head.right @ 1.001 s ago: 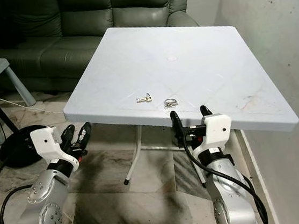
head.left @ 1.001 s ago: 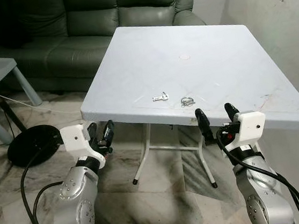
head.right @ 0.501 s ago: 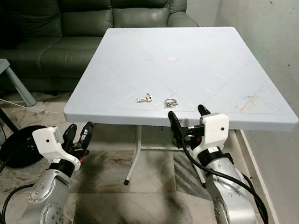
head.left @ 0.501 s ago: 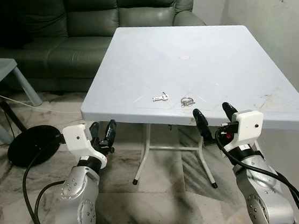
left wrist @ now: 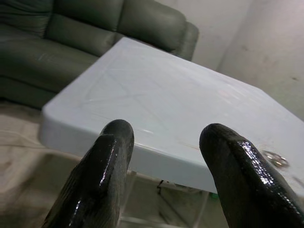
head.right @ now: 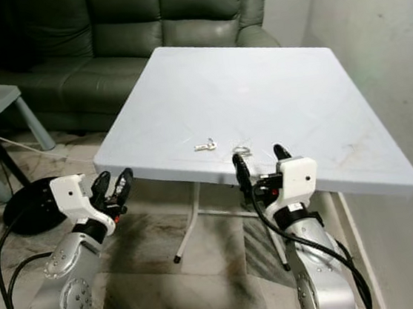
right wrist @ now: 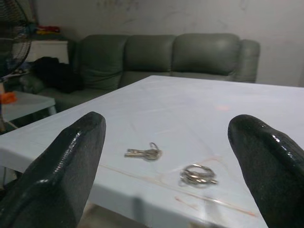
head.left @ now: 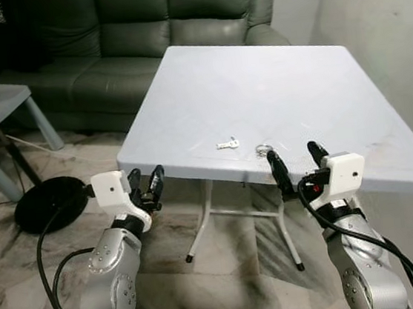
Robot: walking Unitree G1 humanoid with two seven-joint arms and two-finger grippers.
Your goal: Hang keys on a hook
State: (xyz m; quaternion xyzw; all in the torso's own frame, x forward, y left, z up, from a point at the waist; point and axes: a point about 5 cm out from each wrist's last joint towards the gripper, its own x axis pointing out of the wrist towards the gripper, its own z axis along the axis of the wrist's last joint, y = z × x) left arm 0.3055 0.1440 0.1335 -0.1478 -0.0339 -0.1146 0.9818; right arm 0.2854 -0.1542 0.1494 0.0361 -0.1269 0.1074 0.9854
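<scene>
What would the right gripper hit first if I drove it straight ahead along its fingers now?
I can't say whether it would hit anything on the table: the open right gripper frames the ring lying near the table edge, with the keys slightly farther off. How high the gripper is above the tabletop is unclear, so it may skim over them.

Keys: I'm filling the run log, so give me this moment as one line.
keys: on table, near edge | ring: beside keys | right gripper: open, at table edge | left gripper: open, at table edge

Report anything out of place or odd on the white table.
Nothing looks damaged or spilled. The keys and a separate metal ring lie loose near the white table's front edge, not on any hook. Faint scuffs mark the tabletop.
</scene>
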